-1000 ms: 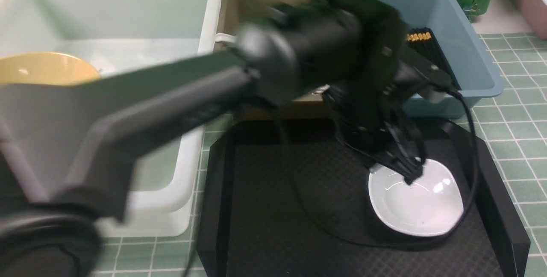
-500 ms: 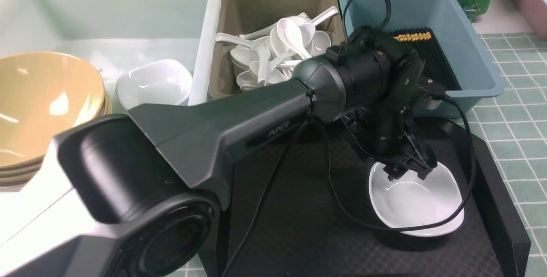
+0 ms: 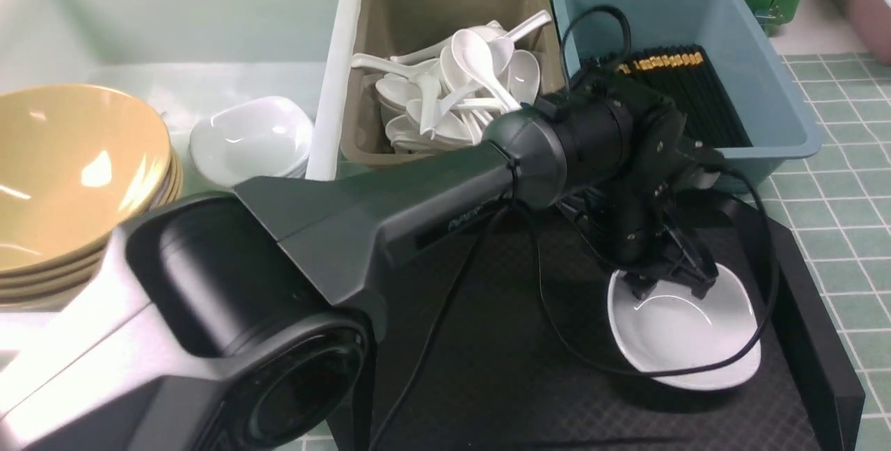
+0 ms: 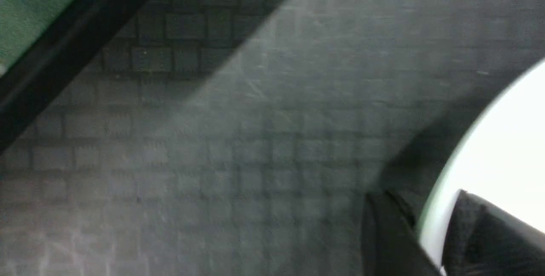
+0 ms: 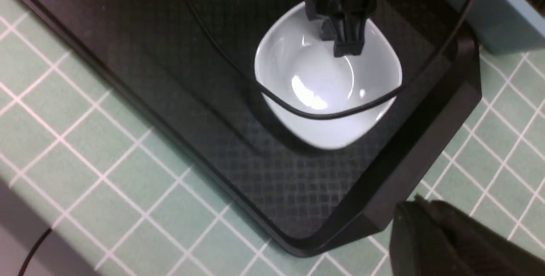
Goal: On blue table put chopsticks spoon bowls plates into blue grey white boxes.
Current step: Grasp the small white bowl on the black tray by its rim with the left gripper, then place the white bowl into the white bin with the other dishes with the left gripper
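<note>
A small white plate (image 3: 686, 339) lies on the black tray (image 3: 487, 367). My left gripper (image 3: 669, 287) is closing on its far rim, one finger inside and one outside. The left wrist view shows that rim (image 4: 430, 225) between the fingers. In the right wrist view the plate (image 5: 328, 93) sits under the left gripper (image 5: 340, 39). My right gripper (image 5: 415, 201) is shut and empty over the blue table (image 5: 106, 148), beside the tray's corner. Tan bowls (image 3: 62, 172) and white plates (image 3: 250, 134) are in the white box (image 3: 209, 19).
The grey box (image 3: 418, 12) holds several spoons (image 3: 459, 89). The blue box (image 3: 766, 89) holds black chopsticks (image 3: 689, 89). My left arm (image 3: 348, 228) crosses the tray from the near left. Its cable (image 3: 696, 367) loops over the plate. The tray has a raised rim (image 3: 814, 312).
The left arm swung down. Its jaws opened over the plate, then began closing on the far rim. The plate shifted slightly to the right.
</note>
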Controlling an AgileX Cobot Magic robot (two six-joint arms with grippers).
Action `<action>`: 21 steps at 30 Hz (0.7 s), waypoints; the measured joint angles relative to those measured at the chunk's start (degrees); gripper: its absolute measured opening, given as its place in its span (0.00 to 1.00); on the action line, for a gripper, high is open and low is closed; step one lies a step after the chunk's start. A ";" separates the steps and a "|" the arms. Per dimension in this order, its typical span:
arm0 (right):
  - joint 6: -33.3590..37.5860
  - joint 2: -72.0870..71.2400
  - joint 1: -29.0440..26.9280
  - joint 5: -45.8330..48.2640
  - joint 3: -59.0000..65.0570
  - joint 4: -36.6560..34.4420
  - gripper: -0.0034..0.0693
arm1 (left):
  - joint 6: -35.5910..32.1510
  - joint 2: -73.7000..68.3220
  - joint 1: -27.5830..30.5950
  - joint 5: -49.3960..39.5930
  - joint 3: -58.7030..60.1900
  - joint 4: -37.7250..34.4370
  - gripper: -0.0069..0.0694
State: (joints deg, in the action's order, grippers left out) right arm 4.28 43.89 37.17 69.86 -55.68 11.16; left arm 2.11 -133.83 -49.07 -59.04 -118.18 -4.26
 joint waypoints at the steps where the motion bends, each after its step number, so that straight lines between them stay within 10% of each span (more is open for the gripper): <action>1: 0.00 0.00 0.00 -0.09 0.00 0.00 0.11 | -0.13 0.08 0.00 -0.27 -0.09 0.00 0.22; 8: -0.17 0.27 0.00 -5.56 -0.72 -0.62 0.11 | -4.30 6.19 0.76 -7.24 -3.19 5.54 0.10; 21: 12.47 20.55 4.45 -9.89 -18.45 -15.35 0.11 | -7.42 29.88 24.91 -12.77 -2.26 4.68 0.10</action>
State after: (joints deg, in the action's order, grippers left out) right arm 16.75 64.44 41.62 59.97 -74.12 -4.19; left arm -5.32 -103.95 -24.15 -71.80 -120.44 0.42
